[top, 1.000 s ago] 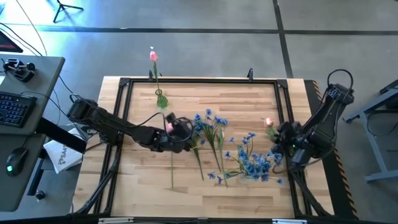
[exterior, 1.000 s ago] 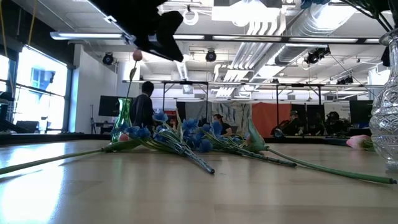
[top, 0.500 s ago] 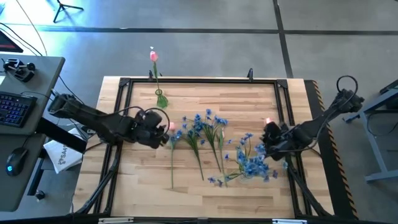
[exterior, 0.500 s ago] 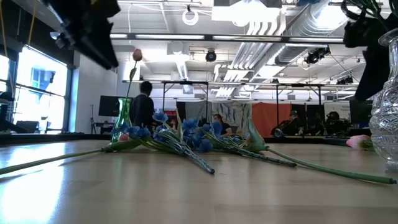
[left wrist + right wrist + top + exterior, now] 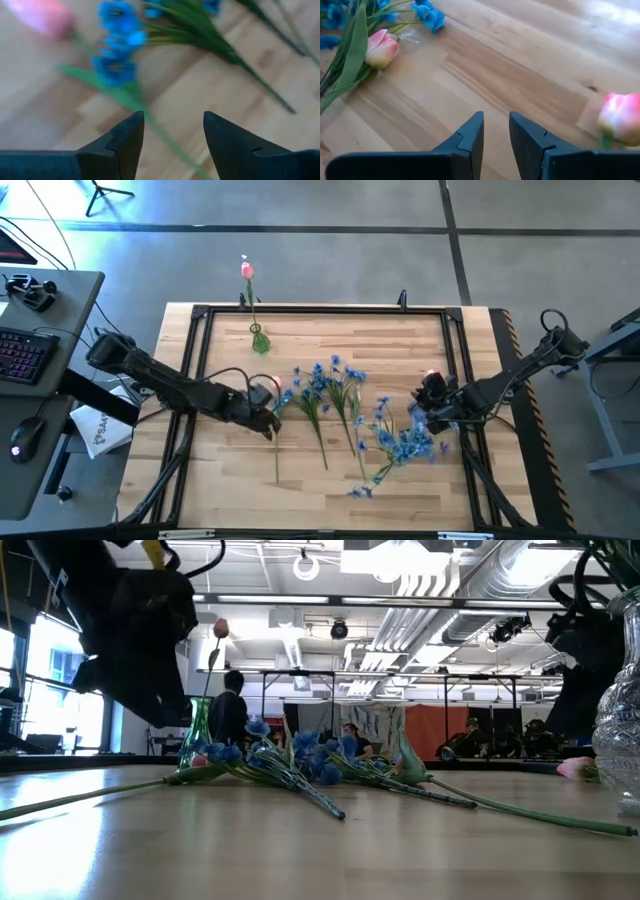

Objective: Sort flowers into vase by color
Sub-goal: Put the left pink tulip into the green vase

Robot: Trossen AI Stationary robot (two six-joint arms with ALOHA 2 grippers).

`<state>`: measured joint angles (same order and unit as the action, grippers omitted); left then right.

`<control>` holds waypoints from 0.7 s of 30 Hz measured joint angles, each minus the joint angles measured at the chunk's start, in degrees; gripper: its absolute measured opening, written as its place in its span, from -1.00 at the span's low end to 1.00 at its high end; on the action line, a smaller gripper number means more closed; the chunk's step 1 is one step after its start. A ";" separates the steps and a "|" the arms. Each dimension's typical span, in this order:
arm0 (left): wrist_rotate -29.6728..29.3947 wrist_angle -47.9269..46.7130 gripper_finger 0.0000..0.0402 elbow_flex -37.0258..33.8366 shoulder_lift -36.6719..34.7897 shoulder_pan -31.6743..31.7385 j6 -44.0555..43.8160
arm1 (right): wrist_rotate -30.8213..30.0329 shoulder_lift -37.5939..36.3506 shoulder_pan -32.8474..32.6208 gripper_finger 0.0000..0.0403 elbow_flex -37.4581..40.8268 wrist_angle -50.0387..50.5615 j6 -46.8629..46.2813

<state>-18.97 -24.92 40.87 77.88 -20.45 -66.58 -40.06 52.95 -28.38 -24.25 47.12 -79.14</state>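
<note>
- Left gripper (image 5: 268,423) low over the table (image 5: 300,470), fingers parted and holding nothing; in its wrist view a green stem runs up between the two fingers toward a blurred pink tulip (image 5: 44,20) and a blue spray (image 5: 116,50).
- From above, this tulip (image 5: 277,394) lies just beside the gripper, head toward the far side, its stem (image 5: 277,450) running straight toward the near edge. The long axis crosses the finger gap, so my guess is a straight drop would close on the stem.
- Right gripper (image 5: 428,402) at the table's right side, fingers narrowly parted and empty; a tulip head (image 5: 620,117) shows close ahead in its wrist view, another (image 5: 382,48) farther off.
- Blue sprays (image 5: 335,395) fan across mid-table; a thicker blue bunch (image 5: 405,442) lies close to the right gripper.
- Left arm is plainly nearer the loose tulip; right arm is nearer the blue bunch.
- Green vase (image 5: 259,338) near the far left edge with one tulip (image 5: 246,271) standing in it; a clear vase (image 5: 622,735) shows at the right in the low view.
- Surface: pale wood planks, black frame rail (image 5: 320,309).
- Room: open workshop, ceiling ducts, a person (image 5: 230,710) standing behind.
</note>
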 joint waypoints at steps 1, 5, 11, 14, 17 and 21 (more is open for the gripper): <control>0.05 1.05 -0.02 0.01 0.93 -0.36 -0.39 | 0.03 0.00 0.00 -0.57 0.98 -1.31 0.42; 0.12 1.66 -0.02 -0.01 5.13 -0.68 -3.25 | -0.44 0.02 0.00 -0.56 4.60 -6.44 0.70; -0.02 1.74 -0.04 1.00 11.76 -0.65 -6.69 | -3.47 0.02 0.00 -0.56 7.84 -14.81 4.12; -0.16 1.34 -0.04 2.17 14.81 0.06 -6.71 | -5.09 0.02 0.00 -0.56 8.06 -19.03 8.58; 0.63 -1.07 -0.06 3.73 17.07 1.08 -6.54 | -7.16 0.02 0.00 -0.56 8.06 -25.40 16.03; 2.16 -2.87 -0.18 4.28 18.43 2.23 -3.59 | -7.54 0.02 0.00 -0.57 8.06 -35.21 27.01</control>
<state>-16.80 -27.79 45.14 96.31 -18.22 -70.17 -47.60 52.97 -28.38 -16.19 11.91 -52.13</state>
